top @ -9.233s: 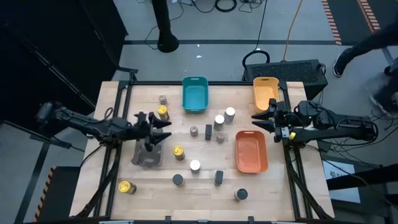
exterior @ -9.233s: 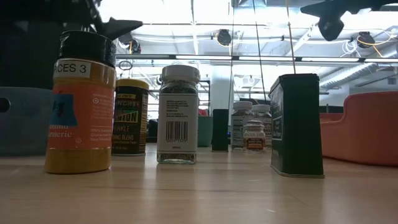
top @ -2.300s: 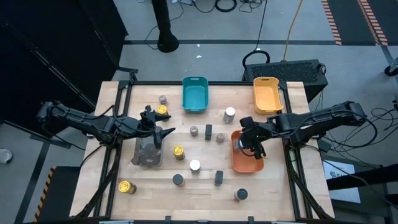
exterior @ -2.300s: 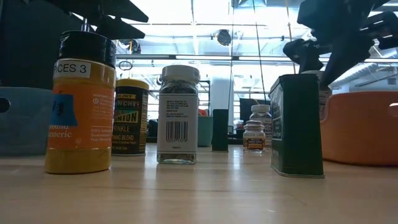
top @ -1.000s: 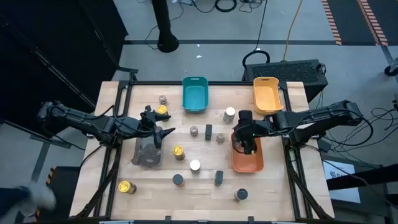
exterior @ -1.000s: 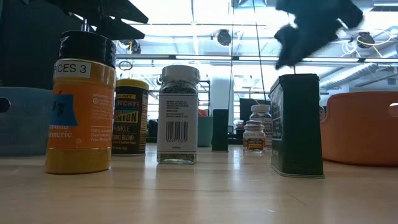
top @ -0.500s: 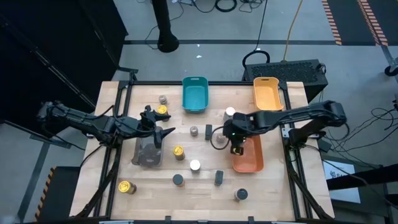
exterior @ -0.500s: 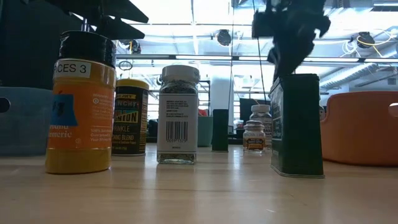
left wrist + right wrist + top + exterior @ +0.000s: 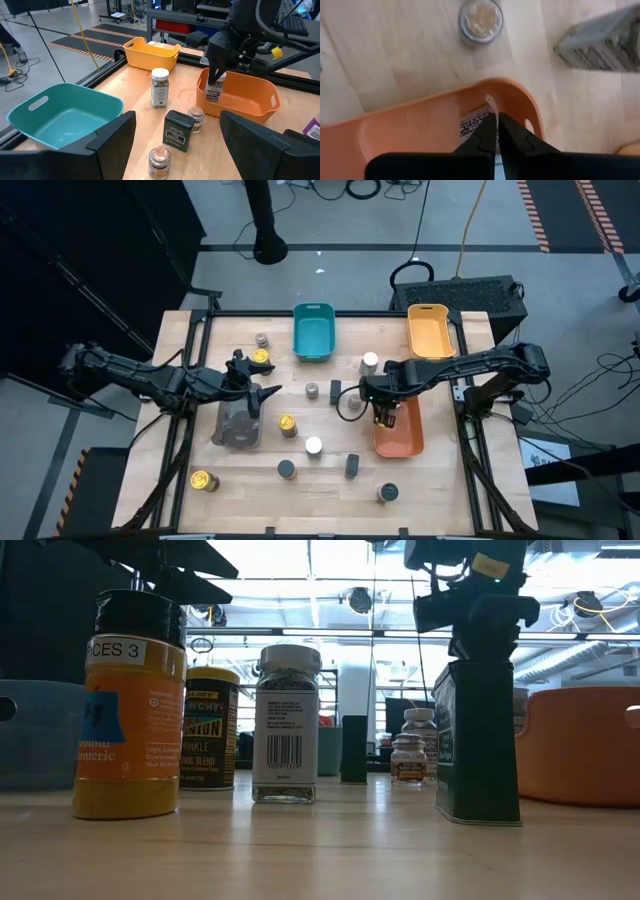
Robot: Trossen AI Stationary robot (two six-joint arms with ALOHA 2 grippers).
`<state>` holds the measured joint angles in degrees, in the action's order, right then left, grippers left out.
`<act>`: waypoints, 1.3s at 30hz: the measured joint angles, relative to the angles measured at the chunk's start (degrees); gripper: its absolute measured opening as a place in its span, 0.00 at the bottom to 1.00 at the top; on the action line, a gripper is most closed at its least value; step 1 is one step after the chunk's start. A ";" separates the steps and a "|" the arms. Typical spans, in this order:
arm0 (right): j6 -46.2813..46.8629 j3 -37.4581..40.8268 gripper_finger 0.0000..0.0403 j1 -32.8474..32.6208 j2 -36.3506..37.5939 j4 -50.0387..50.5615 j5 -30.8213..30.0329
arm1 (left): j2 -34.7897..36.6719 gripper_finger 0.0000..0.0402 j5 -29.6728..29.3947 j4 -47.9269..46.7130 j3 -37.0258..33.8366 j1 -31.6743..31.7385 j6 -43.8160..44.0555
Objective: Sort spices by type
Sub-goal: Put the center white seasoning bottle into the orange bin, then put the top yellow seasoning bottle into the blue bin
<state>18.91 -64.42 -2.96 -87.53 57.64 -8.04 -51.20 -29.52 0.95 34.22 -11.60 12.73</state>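
A white-labelled spice jar stands inside the orange tray, at the tray's corner nearest the table's middle. The right gripper hangs directly over it, fingers pinched fully together with nothing between them. Just outside that corner sit a small glass-topped jar and a dark green tin, with a white-capped jar near the yellow tray. The remaining spice jars are scattered across the wooden table. The left gripper waits spread wide, empty, above the grey tray beside the teal tray.
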 joint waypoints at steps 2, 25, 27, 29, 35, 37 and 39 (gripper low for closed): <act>0.36 0.00 0.00 0.00 0.00 0.40 -0.71 | 0.00 0.73 0.00 -0.06 0.00 0.00 -0.02; 1.67 0.00 0.00 -1.72 0.00 8.81 -0.95 | -0.02 0.73 0.04 -0.44 0.00 0.00 -0.08; 2.64 0.02 0.00 -1.70 0.00 9.12 -1.15 | -0.02 0.73 0.04 -0.44 0.00 0.00 -0.07; 3.27 0.02 0.00 -1.70 0.00 8.59 -2.95 | -0.02 0.73 0.04 -0.43 0.00 0.00 -0.08; 4.49 0.02 0.00 -1.70 0.02 8.66 -3.83 | -0.02 0.73 0.07 -0.41 0.00 0.00 0.26; 4.48 0.04 0.00 -1.70 0.68 8.57 -3.82 | -0.02 0.73 0.07 -0.38 0.00 0.00 0.28; 4.47 0.04 0.00 -1.70 1.87 8.20 -3.86 | -0.02 0.73 0.08 0.03 0.00 0.00 0.44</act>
<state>23.38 -64.38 -4.67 -85.65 65.84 -11.90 -51.22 -29.44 0.98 34.22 -11.60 13.18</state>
